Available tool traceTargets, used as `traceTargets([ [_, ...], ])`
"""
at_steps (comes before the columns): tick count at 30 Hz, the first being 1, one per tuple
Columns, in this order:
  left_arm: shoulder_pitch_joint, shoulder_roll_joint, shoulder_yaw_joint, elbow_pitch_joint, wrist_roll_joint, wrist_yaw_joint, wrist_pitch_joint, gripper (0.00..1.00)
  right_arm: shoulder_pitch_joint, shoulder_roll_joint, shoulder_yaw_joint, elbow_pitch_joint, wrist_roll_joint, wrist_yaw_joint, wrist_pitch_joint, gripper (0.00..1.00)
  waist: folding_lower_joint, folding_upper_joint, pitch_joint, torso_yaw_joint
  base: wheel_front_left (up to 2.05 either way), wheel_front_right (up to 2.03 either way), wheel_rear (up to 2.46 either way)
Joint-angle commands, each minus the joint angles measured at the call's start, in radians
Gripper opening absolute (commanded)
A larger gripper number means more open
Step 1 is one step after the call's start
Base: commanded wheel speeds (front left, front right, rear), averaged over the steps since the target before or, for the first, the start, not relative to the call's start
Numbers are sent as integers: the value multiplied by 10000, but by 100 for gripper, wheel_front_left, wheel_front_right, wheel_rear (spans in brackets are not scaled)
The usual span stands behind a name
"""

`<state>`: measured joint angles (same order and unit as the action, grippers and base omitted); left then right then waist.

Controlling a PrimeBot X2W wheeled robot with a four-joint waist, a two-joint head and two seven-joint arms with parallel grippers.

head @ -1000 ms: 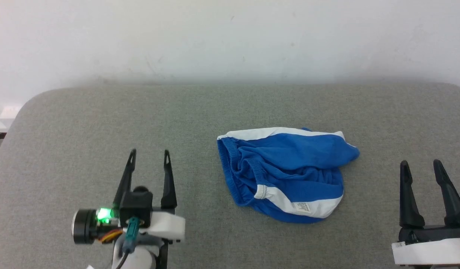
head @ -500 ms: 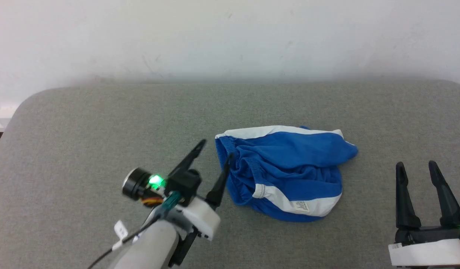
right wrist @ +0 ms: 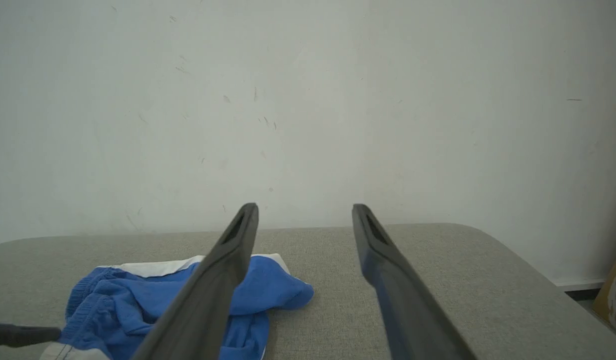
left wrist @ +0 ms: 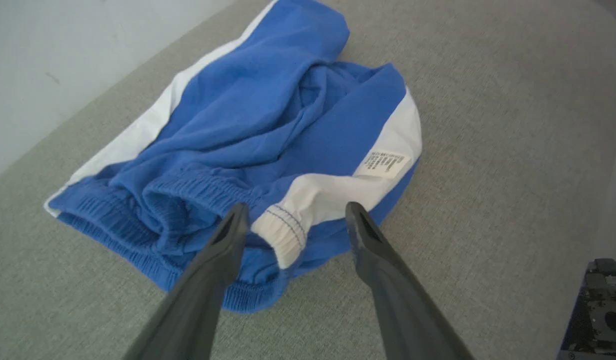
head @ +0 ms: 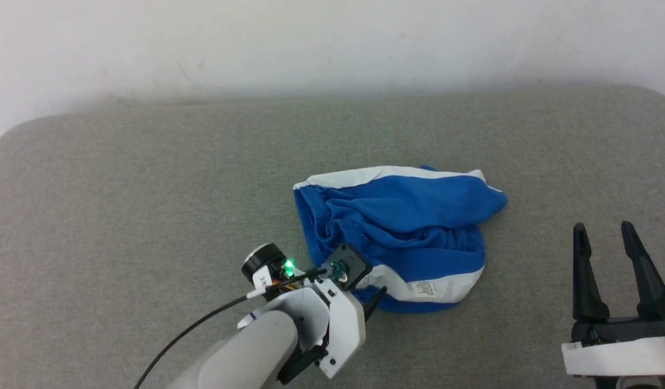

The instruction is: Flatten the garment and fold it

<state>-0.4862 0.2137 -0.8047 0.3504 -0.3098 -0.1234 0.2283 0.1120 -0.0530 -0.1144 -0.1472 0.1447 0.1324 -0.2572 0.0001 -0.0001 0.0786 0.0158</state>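
Our garment point(head: 397, 227) bunched in a heap, left gripper point(left wrist: 296, 210) right at its near edge

We've got the blue shorts crumpled a bit right of centre on the grey padded table point(head: 121, 189), with loads of bare surface on every side and the far edge running along the white wall point(head: 310, 43). The left gripper's fingers are spread wide, straddling the white stripe end point(left wrist: 282, 230) by the waistband point(left wrist: 187, 192), nothing pinched. We can't tell if they touch cloth. Our right gripper point(head: 604, 229) hangs open too, well off to the garment's right.
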Motion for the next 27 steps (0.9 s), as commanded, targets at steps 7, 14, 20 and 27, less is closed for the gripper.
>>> traceTargets([
  [7, -814, 376, -832, 815, -641, -69, 608, 100, -491, 28, 62, -56, -56, -17, -46, 100, -1, 1, 867, -511, 0, 0, 0],
  [14, -1348, 380, -1977, 1723, -1389, -71, 805, 47, -738, 28, 84, -73, -32, -17, -46, 100, -1, 1, 1295, -632, 0, 0, 0],
  [20, -1378, 504, -1797, 1800, -1473, 171, -641, 0, -586, 28, -22, -16, -90, -17, -46, 100, -1, 1, 996, -370, 0, 0, 0],
  [27, -590, 1319, -909, 948, -1477, 1563, -2118, 0, -285, 28, -130, -58, -207, -17, -46, 100, -1, 1, 393, 161, 0, 0, 0],
])
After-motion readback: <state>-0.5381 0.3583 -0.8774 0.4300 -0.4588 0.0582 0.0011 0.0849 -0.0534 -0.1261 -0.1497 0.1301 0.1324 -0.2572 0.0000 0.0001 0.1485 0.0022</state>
